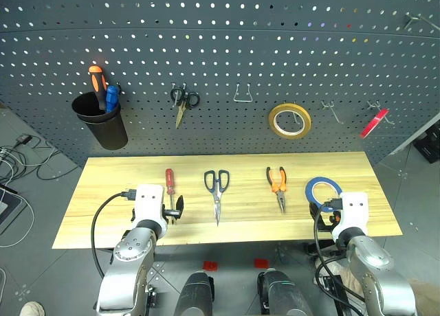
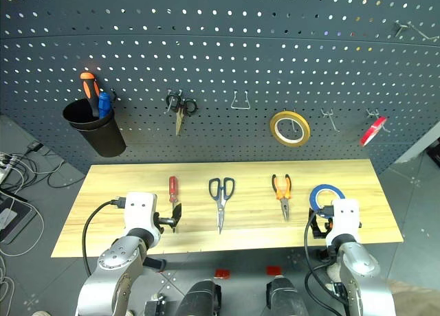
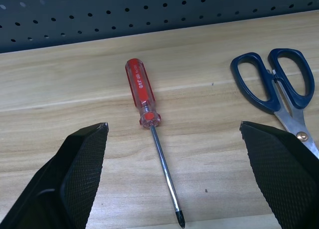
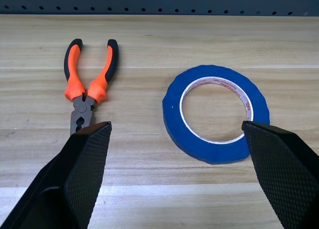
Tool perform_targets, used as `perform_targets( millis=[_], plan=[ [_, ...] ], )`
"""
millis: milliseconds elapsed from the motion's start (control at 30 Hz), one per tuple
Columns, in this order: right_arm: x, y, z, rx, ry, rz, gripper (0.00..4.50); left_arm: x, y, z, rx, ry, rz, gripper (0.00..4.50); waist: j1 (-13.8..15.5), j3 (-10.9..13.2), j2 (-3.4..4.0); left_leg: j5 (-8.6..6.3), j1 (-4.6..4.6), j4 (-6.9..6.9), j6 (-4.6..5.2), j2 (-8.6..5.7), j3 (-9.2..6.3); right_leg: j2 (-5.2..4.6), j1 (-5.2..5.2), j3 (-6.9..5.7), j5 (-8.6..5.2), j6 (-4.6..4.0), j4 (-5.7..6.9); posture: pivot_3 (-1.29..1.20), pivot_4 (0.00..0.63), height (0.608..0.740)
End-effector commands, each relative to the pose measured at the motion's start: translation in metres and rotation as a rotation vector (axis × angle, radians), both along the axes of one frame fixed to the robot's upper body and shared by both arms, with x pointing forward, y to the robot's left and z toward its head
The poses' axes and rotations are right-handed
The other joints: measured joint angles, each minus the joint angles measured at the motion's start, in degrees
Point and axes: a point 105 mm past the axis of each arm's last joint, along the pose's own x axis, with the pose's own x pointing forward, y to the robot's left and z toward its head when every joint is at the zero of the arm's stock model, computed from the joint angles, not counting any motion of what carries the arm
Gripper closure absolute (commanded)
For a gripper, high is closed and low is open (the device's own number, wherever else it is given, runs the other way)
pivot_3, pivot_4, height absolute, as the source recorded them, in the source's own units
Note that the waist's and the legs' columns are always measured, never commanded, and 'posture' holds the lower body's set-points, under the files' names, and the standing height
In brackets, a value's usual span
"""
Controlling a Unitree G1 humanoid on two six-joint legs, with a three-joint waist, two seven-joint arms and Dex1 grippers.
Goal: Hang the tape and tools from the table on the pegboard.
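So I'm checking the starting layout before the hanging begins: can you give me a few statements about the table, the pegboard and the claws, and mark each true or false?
1. The blue tape lies flat on the table. True.
2. The red-handled screwdriver already hangs on the pegboard. False: it lies on the table, in front of the left claw.
3. Both claws are open and hold nothing. True: the right claw is spread as well.
4. The orange-handled pliers lie between the long scissors and the blue tape. True.
5. The yellow tape roll lies on the table. False: it hangs on the pegboard.
6. The black cup is empty. False: it holds two screwdrivers.
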Motion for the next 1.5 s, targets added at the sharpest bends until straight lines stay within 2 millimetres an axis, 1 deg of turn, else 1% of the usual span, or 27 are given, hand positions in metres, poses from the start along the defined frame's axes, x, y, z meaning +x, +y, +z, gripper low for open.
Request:
perform_targets(
  millis=[33, 133, 800, 933, 1067, 1167, 1200, 1300, 1367, 1467, 1500],
  plan=[
    [0.001, -0.001, 0.012, -0.011, -0.046, 0.006, 0.00, -0.001, 0.001, 0.010, 0.016, -0.034, -0.005, 0.03, 0.0, 0.0, 0.00, 0.00, 0.00, 0.00, 0.00, 0.00, 0.00, 0.00, 0.00, 0.00, 0.00, 0.00, 0.00, 0.13, 0.194, 0.740],
    [0.001, -0.001, 0.012, -0.010, -0.046, 0.007, 0.00, 0.000, 0.000, 0.013, 0.007, -0.048, -0.005, 0.03, 0.0, 0.0, 0.00, 0.00, 0.00, 0.00, 0.00, 0.00, 0.00, 0.00, 0.00, 0.00, 0.00, 0.00, 0.00, 0.13, 0.196, 0.740],
    [0.000, -0.001, 0.011, -0.012, -0.040, 0.010, 0.00, -0.004, 0.000, 0.012, 0.008, -0.038, 0.000, 0.03, 0.0, 0.0, 0.01, 0.00, 0.00, 0.01, 0.00, 0.00, 0.00, 0.00, 0.00, 0.00, 0.00, 0.00, 0.01, 0.13, 0.212, 0.740],
    [0.002, -0.003, 0.012, -0.022, -0.041, 0.018, 0.00, -0.006, -0.002, 0.011, 0.006, -0.032, -0.008, 0.03, 0.0, 0.0, 0.01, 0.00, 0.01, 0.01, 0.00, 0.00, 0.01, 0.00, 0.00, 0.01, 0.00, 0.00, 0.01, 0.13, 0.220, 0.740],
    [0.004, -0.001, 0.014, -0.021, -0.040, 0.052, 0.00, -0.003, -0.003, 0.012, 0.003, -0.032, -0.014, 0.03, 0.0, 0.0, 0.00, 0.00, 0.01, 0.01, 0.01, 0.00, -0.01, 0.00, 0.01, 0.00, 0.00, 0.00, 0.01, 0.13, 0.236, 0.740],
    [0.008, 0.005, 0.011, -0.008, -0.018, 0.116, 0.00, 0.006, -0.015, 0.016, 0.006, -0.050, -0.124, 0.03, 0.0, 0.0, 0.00, 0.00, 0.02, 0.01, 0.01, -0.01, -0.01, 0.00, 0.01, -0.01, 0.00, 0.00, 0.01, 0.12, 0.244, 0.740],
    [0.009, 0.007, 0.010, 0.000, -0.013, 0.139, 0.00, 0.009, -0.022, 0.018, 0.013, -0.059, -0.172, 0.03, 0.0, 0.0, 0.01, 0.00, 0.03, 0.01, 0.01, -0.02, 0.00, 0.00, 0.02, 0.00, 0.00, 0.00, 0.01, 0.12, 0.262, 0.740],
    [0.011, 0.010, 0.008, 0.017, 0.000, 0.179, 0.00, 0.018, -0.043, 0.027, 0.010, -0.086, -0.326, 0.03, 0.0, 0.4, 0.18, 0.00, 0.07, 0.03, 0.01, -0.04, -0.02, 0.00, 0.07, -0.02, 0.00, 0.00, 0.00, 0.12, 0.282, 0.740],
    [0.014, 0.010, 0.007, 0.018, 0.008, 0.198, 0.00, 0.025, -0.065, 0.034, 0.003, -0.102, -0.480, 0.03, 0.0, 1.0, 0.25, 0.00, 0.09, 0.03, 0.02, -0.05, -0.03, 0.00, 0.10, -0.02, 0.00, 0.00, -0.01, 0.12, 0.299, 0.740],
    [0.017, 0.006, 0.004, 0.004, 0.028, 0.218, 0.00, 0.030, -0.104, 0.042, 0.008, -0.131, -0.745, 0.03, 0.0, 2.1, 0.45, 0.01, 0.13, 0.11, 0.03, -0.08, -0.07, 0.00, 0.18, -0.06, 0.00, 0.00, 0.03, 0.11, 0.323, 0.740],
    [0.018, 0.006, 0.004, -0.001, 0.030, 0.225, 0.00, 0.031, -0.112, 0.044, 0.009, -0.135, -0.801, 0.03, 0.0, 2.4, 0.46, 0.01, 0.12, 0.11, 0.03, -0.09, -0.07, -0.01, 0.19, -0.06, 0.00, 0.00, 0.02, 0.10, 0.339, 0.740]
  ],
)
